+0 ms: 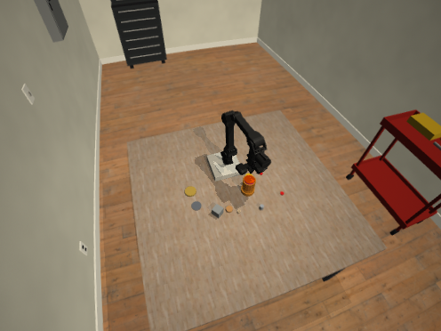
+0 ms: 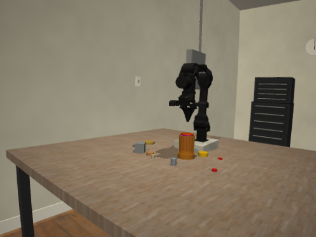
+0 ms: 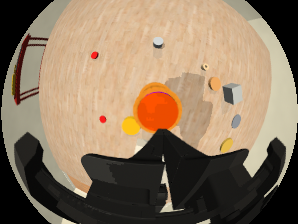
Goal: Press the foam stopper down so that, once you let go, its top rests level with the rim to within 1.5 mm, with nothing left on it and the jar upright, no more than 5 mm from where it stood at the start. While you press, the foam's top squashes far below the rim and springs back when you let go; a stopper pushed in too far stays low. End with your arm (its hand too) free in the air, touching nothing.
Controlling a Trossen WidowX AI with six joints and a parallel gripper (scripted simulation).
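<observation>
An orange jar (image 1: 248,188) (image 2: 186,146) stands upright on the table just in front of the arm's white base (image 1: 219,170) (image 2: 210,144). A red-orange foam stopper (image 1: 249,180) (image 2: 186,134) (image 3: 158,111) fills its mouth, its top about at the rim. My gripper (image 2: 188,120) (image 3: 161,132) is shut and empty. It points straight down and hangs clear above the stopper, with a visible gap between fingertips and foam.
Small things lie around the jar: a grey cube (image 1: 217,210) (image 2: 139,147), yellow discs (image 1: 190,191) (image 2: 203,153), a grey disc (image 1: 196,205), a tan disc (image 1: 228,208), a small grey cylinder (image 1: 261,206) (image 2: 173,161) and red dots (image 1: 282,193) (image 2: 214,170). A red cart (image 1: 400,178) stands to the right.
</observation>
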